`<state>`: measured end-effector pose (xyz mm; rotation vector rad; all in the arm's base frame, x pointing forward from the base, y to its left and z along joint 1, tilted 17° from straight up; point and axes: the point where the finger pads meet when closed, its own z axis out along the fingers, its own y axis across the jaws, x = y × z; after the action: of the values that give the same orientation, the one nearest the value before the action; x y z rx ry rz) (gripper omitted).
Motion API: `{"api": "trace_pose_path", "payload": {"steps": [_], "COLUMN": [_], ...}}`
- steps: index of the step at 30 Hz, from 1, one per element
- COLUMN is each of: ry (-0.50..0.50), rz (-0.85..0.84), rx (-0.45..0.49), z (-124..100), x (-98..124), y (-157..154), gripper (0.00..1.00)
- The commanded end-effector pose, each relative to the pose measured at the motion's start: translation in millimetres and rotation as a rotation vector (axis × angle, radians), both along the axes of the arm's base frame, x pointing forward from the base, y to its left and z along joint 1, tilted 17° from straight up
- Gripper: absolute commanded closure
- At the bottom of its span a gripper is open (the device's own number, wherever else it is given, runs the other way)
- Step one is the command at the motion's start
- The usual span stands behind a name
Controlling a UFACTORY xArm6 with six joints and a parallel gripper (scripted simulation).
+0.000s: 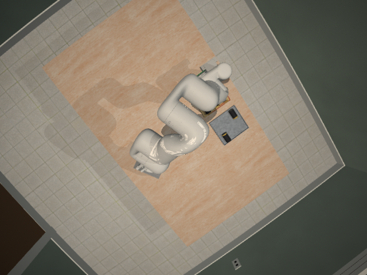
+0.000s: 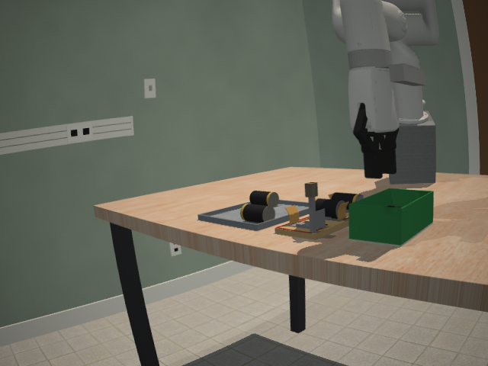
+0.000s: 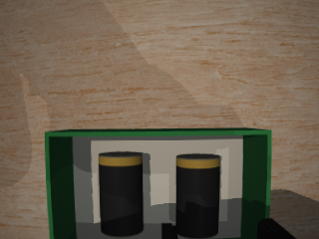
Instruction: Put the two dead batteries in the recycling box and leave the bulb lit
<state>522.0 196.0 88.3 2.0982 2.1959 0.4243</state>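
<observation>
The green recycling box (image 2: 390,214) stands upright on the table. In the wrist view the box (image 3: 159,184) holds two black batteries with gold bands, one on the left (image 3: 121,194) and one on the right (image 3: 197,196). My gripper (image 2: 378,173) hangs above the box's far side, open and empty; its fingertips show at the bottom edge of the wrist view. Two batteries (image 2: 263,197) (image 2: 257,212) lie on the grey tray (image 2: 252,214). Two more batteries (image 2: 331,207) (image 2: 345,197) sit in the holders on the tan board (image 2: 315,228). The bulb (image 2: 311,189) tops a grey post; I cannot tell if it is lit.
The arm's grey base block (image 2: 413,153) stands behind the box. From above, the arm (image 1: 183,118) hides the box and most of the board; the tray (image 1: 229,125) with its two batteries lies beside it. The table's front edge is close to the box.
</observation>
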Motion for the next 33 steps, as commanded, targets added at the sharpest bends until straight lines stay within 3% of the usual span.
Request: {"api": "trace_pose_path", "payload": {"steps": [1,5,11,21,28,30,33], "ry": [-0.004,-0.004,-0.004,-0.004,-0.004,-0.004,-0.004], "rz": [0.0,0.0,0.0,0.0,0.0,0.0,0.0], "rx": [0.001,0.001,0.001,0.001,0.001,0.001,0.001], "z": [4,7,40,39,33,33,28], "x": [0,0,-9,-8,2,2,9], "y": [0,0,-5,-13,-74,-74,-115], "gripper": [0.49,0.49,0.49,0.49,0.49,0.49,0.49]}}
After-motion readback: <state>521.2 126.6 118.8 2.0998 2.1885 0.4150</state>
